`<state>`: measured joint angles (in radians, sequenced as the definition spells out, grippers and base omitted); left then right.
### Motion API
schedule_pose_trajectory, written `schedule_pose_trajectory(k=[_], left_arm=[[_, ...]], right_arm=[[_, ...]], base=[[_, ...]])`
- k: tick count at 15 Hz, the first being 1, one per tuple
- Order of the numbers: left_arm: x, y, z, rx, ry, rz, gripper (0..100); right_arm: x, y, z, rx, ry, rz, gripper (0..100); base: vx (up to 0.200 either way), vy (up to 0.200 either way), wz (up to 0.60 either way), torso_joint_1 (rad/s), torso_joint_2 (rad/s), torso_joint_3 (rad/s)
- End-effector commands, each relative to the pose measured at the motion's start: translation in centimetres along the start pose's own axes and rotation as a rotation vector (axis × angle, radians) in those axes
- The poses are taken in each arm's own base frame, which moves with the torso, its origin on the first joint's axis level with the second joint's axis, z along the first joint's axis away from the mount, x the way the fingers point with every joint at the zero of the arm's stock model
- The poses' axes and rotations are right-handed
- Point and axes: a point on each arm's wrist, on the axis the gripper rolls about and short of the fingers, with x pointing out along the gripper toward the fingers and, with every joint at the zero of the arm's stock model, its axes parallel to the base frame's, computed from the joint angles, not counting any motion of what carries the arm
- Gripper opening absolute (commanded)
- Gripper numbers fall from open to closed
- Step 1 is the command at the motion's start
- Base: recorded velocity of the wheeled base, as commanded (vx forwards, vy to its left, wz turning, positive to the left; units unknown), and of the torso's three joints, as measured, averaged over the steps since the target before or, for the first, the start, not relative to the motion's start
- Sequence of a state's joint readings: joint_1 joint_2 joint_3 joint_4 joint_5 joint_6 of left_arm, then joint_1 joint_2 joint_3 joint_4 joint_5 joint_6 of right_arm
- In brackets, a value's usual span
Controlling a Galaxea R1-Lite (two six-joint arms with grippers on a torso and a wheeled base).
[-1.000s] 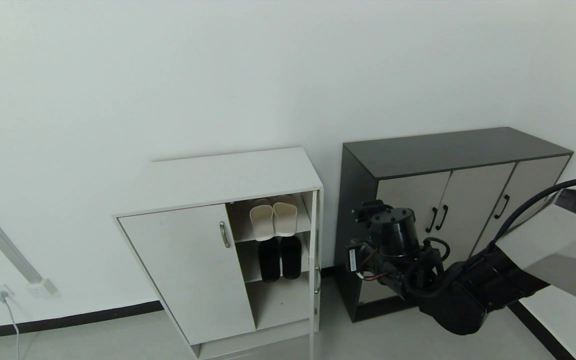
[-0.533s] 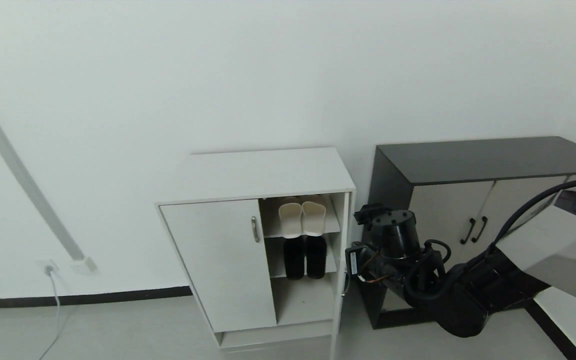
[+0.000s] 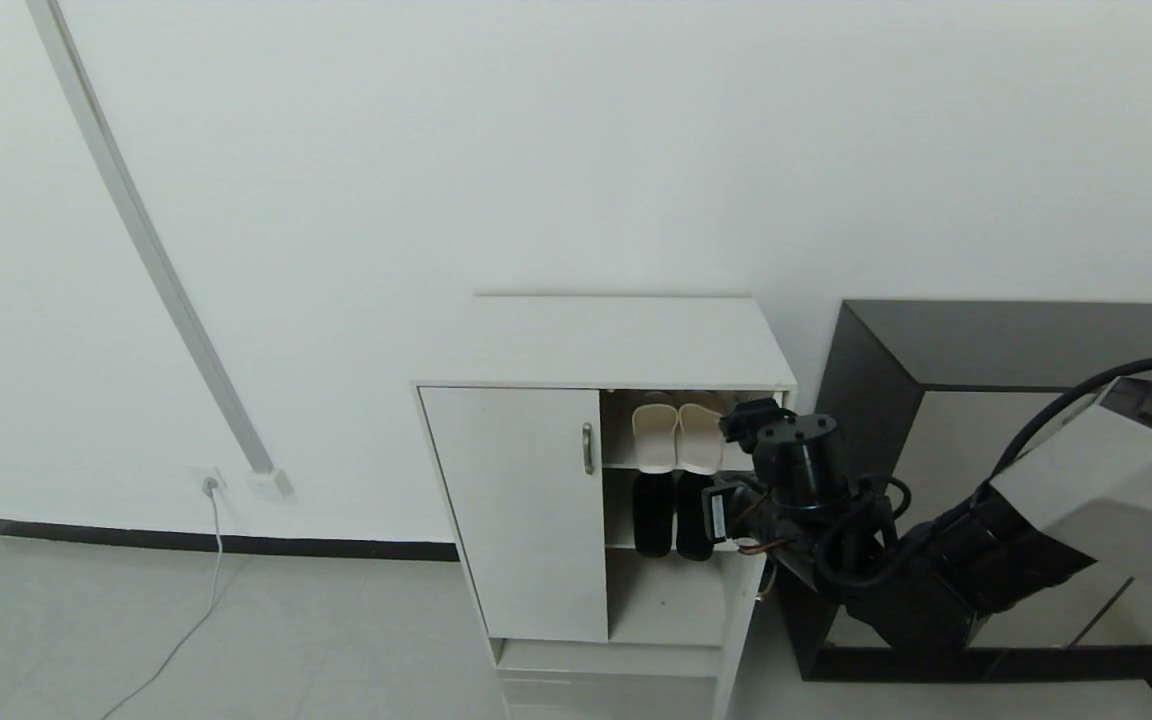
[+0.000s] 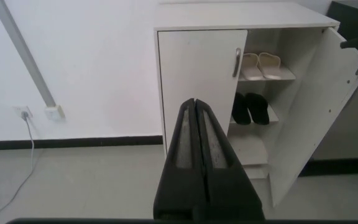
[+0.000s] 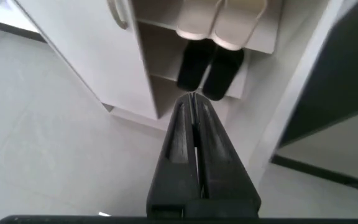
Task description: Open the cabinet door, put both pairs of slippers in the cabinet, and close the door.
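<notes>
The white cabinet (image 3: 616, 340) stands against the wall with its left door (image 3: 521, 510) closed. Its right door (image 4: 316, 118) is swung open, and in the head view it is seen edge-on (image 3: 741, 620). A cream pair of slippers (image 3: 678, 437) lies on the top shelf. A black pair (image 3: 674, 515) lies on the shelf below. My right arm (image 3: 796, 470) hangs by the open side of the cabinet. My right gripper (image 5: 194, 99) is shut and empty, pointing at the black slippers (image 5: 207, 68). Farther back, my left gripper (image 4: 194, 102) is shut and empty, facing the cabinet front.
A dark cabinet (image 3: 1016, 340) stands just right of the white one, close behind the open door. A wall socket with a cable (image 3: 211, 487) and a slanted conduit (image 3: 146, 240) are at the left. Bare floor (image 3: 186, 620) spreads to the left and front.
The head camera has swung left, so both cabinets slid right in the picture. My right wrist now overlaps the open side of the white cabinet. The slippers have not moved.
</notes>
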<state>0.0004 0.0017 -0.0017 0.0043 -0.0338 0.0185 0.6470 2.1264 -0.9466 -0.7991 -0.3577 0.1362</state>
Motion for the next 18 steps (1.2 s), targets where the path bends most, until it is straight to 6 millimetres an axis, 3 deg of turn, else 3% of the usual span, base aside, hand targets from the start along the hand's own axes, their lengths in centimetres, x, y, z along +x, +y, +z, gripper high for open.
schedule_pose_trajectory(k=[1,6,10,18], left_arm=[[0.0,0.0,0.0,0.0,0.0,0.001,0],[0.0,0.0,0.0,0.001,0.0,0.001,0],[0.0,0.0,0.0,0.0,0.0,0.001,0],[0.0,0.0,0.0,0.0,0.0,0.001,0]], right_arm=[[0.4,-0.7,-0.1,-0.005,0.009,-0.021,0],[1.3,-3.3,0.5,-0.022,0.002,-0.137,0],[1.5,-4.1,1.0,-0.02,-0.013,-0.159,0],[1.9,-6.3,-0.1,-0.082,0.101,-0.239,0]], base=[[0.0,0.0,0.0,0.0,0.0,0.0],[0.0,0.0,0.0,0.0,0.0,0.0],[0.0,0.0,0.0,0.0,0.0,0.0],[0.0,0.0,0.0,0.0,0.0,0.0]])
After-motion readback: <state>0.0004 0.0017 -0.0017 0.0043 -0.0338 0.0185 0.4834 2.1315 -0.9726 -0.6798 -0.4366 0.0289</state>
